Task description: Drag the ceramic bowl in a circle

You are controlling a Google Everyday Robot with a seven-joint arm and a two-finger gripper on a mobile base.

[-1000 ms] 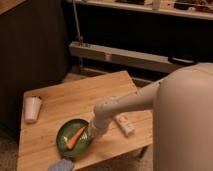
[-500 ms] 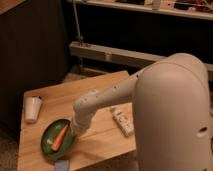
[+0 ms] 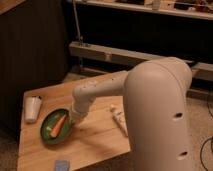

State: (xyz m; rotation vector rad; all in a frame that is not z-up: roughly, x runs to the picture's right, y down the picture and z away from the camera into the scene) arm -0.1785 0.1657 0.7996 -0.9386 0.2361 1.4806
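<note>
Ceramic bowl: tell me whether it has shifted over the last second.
Yes. The ceramic bowl, with the gripper at its rim, slid left toward the white cup.

I see my arm [image 3: 100,90] reaching down over the wooden table [image 3: 95,137], its gripper [image 3: 74,119] at the right edge of the ceramic bowl [image 3: 50,134]. A carrot [image 3: 59,125] lies inside the bowl. A white cup [image 3: 32,108] stands just left; a small blue object [image 3: 61,165] sits near the front edge.
</note>
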